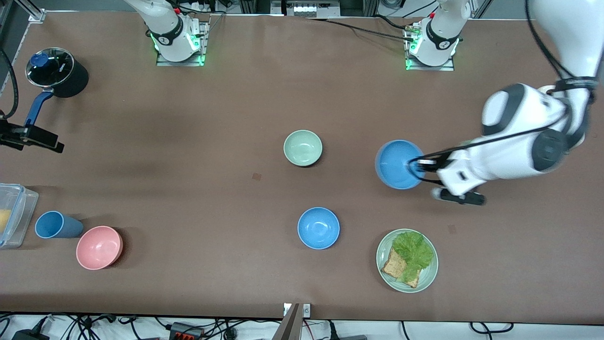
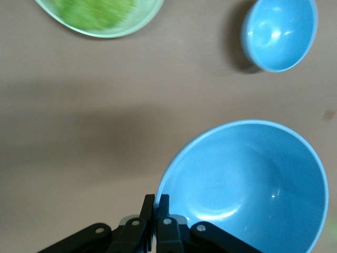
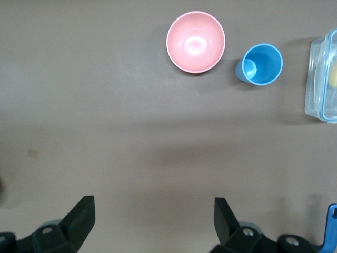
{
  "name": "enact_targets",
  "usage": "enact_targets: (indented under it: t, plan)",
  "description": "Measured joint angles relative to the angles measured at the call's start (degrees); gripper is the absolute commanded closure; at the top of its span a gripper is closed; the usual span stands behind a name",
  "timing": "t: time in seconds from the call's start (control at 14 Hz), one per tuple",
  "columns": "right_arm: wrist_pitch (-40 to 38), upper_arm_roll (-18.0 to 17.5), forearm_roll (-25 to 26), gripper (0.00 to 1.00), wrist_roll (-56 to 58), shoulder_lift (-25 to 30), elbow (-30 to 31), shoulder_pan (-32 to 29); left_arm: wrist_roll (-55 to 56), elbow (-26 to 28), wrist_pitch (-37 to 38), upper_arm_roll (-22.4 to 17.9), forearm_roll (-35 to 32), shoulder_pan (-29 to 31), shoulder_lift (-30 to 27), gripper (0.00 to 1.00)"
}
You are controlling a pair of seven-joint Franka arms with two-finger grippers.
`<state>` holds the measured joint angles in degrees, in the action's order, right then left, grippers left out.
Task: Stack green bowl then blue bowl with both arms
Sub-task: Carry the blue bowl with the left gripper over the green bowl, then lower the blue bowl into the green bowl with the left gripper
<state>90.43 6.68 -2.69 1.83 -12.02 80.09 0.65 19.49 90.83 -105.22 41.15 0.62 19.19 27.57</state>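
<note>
- Left gripper [image 1: 415, 164]: fingers [image 2: 149, 211] pinched tight on the rim of the blue bowl [image 1: 398, 164], one inside the rim, one outside.
- The held blue bowl is mouth-up and tilted a little in the left wrist view; it appears lifted off the tabletop [image 1: 188, 141], though I can't confirm the clearance. It sits toward the left arm's end of the tabletop, beside the green bowl [image 1: 303, 148], with a clear gap between the two.
- Green bowl: upright on the tabletop near mid-table, empty, nothing touching it.
- Second blue bowl [image 1: 318, 228]: upright on the tabletop, nearer the front camera than the green bowl, apart from everything else.
- Pale green plate [image 1: 406, 260] with lettuce and toast: nearer the front camera than the held bowl, beside the second blue bowl.
- Right gripper [image 3: 154, 224]: fingers spread wide, holding nothing, over bare tabletop; the right arm waits. Only that arm's base [image 1: 174, 35] and gripper show in the front view.
- Right arm's end of the tabletop: pink bowl [image 1: 99, 247] and upright blue cup [image 1: 56, 225] just beside each other, clear container [image 1: 12, 215] at the edge, lidded black pot [image 1: 56, 72] with blue handle farther from the front camera.
</note>
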Motion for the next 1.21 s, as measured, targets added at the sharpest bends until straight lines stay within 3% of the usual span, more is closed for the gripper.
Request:
enact_targets:
  t: [0.21, 0.43, 0.86, 1.21]
  plan:
    - [0.16, -0.51, 0.52, 0.00, 0.00, 2.00, 1.94, 0.05, 15.77, 1.14, -6.31, 0.48, 0.12, -8.79, 1.64, 1.00]
    - [0.33, -0.93, 0.68, 0.00, 0.00, 2.99, 3.47, 0.16, 21.74, 1.57, -10.68, 0.35, 0.11, -14.05, 4.07, 1.00]
    - [7.45, -0.93, 0.73, 0.00, 0.00, 10.24, 15.91, 0.16, 22.16, 1.55, -12.53, 0.21, 0.11, -14.18, 5.06, 1.00]
    - [8.38, -1.31, 0.73, 0.00, 0.56, 11.02, 17.19, 0.58, 22.18, 1.56, -12.71, 0.21, 0.11, -14.21, 5.07, 1.00]
